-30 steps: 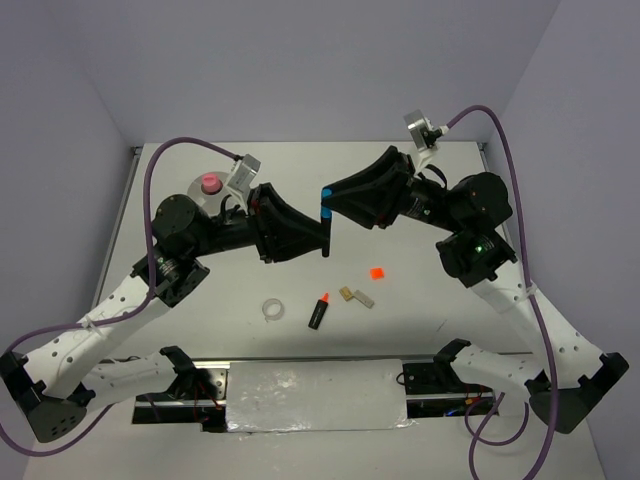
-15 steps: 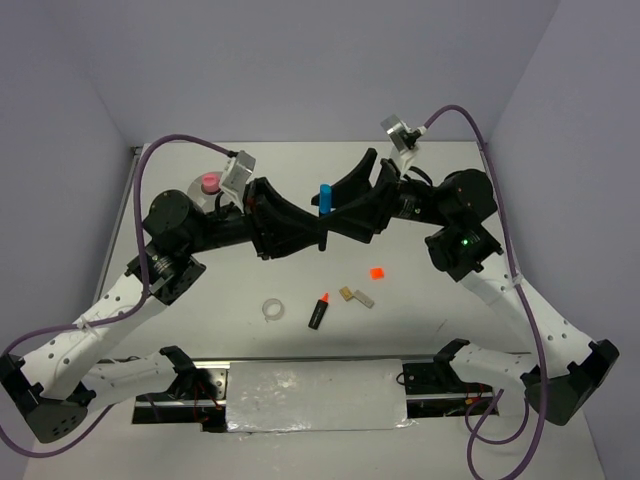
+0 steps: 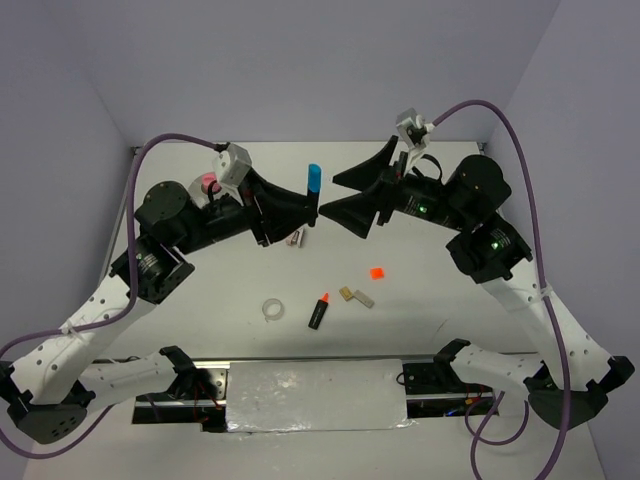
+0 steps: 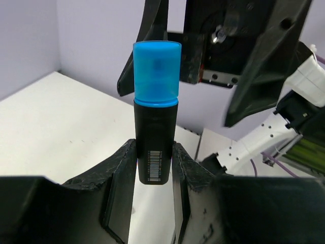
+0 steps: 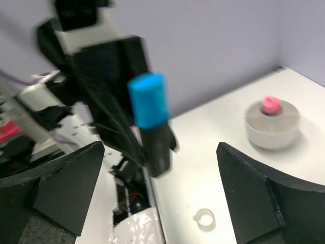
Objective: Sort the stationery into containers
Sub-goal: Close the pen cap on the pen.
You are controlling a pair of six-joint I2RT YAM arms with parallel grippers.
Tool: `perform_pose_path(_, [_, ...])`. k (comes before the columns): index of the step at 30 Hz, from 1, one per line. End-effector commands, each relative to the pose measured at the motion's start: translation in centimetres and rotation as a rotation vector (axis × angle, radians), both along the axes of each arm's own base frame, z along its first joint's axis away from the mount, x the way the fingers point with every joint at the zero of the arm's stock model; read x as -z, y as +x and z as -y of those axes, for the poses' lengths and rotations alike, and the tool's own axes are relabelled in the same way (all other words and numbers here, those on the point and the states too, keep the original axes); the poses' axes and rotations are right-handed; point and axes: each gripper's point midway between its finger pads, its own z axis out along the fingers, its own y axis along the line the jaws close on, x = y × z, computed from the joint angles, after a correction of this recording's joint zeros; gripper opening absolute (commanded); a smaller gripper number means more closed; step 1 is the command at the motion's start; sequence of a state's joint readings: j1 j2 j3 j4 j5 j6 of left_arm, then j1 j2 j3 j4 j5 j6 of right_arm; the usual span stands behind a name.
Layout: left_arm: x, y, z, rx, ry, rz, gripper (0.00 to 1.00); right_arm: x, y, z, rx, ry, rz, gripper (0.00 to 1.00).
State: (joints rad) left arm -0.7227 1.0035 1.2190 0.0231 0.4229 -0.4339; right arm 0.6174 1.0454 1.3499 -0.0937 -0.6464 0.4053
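A black marker with a blue cap [image 3: 313, 190] stands upright in my left gripper [image 3: 310, 213], which is shut on its lower body [image 4: 155, 147]. My right gripper [image 3: 331, 195] is open just right of the marker and does not touch it. In the right wrist view the marker [image 5: 152, 122] sits ahead of the wide-open right gripper [image 5: 158, 152]. The round divided dish [image 5: 271, 127] holds a pink cylinder [image 5: 270, 104]; in the top view the dish [image 3: 196, 192] is mostly hidden behind the left arm.
On the table lie an orange-capped marker [image 3: 318, 311], a clear tape ring [image 3: 273, 310], an orange square [image 3: 377, 271], tan and grey blocks [image 3: 356, 296] and a small pale block [image 3: 296, 239]. Both arms meet above the table's middle.
The right gripper has opened and let go of the blue-capped marker, then drawn back a little. The left gripper keeps the marker and has moved it back and slightly left.
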Motion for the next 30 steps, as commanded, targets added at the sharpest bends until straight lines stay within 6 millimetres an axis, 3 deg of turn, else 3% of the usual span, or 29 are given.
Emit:
perform_pose_path(1, [-3.1, 0.7, -1.5, -0.094, -0.019, 0.124, 0.0, -1.3, 1.2, 1.4, 0.153, -0.022, 0.012, 1.0])
perform_pose_path(3, [-3.2, 1.2, -1.8, -0.127, -0.016, 0.129, 0.0, -1.1, 2.5, 1.5, 0.241, -0.035, -0.022, 1.0])
perform_pose_path(5, [-3.3, 1.8, -2.2, -0.173, -0.009, 0.145, 0.0, -1.6, 1.6, 0.7, 0.231, -0.018, -0.013, 1.0])
perform_pose_path(8, [-3.7, 2.7, -2.9, -0.231, 0.011, 0.164, 0.0, -2.4, 2.2, 0.6, 0.306, 0.031, -0.019, 0.99])
perform_pose_path(15, [-3.9, 2.9, -2.3, -0.212, 0.043, 0.185, 0.0, -3.7, 3.4, -0.3, 0.381, 0.083, -0.016, 0.75])
perform_pose_path(24, [-3.5, 2.8, -1.6, -0.179, 0.053, 0.181, 0.0, -4.2, 3.9, -2.1, 0.361, 0.102, 0.007, 0.66])
perform_pose_path(30, [-3.7, 2.7, -1.3, -0.16, 0.044, 0.181, 0.0, -4.4, 4.0, -3.1, 0.342, 0.111, 0.021, 0.49])
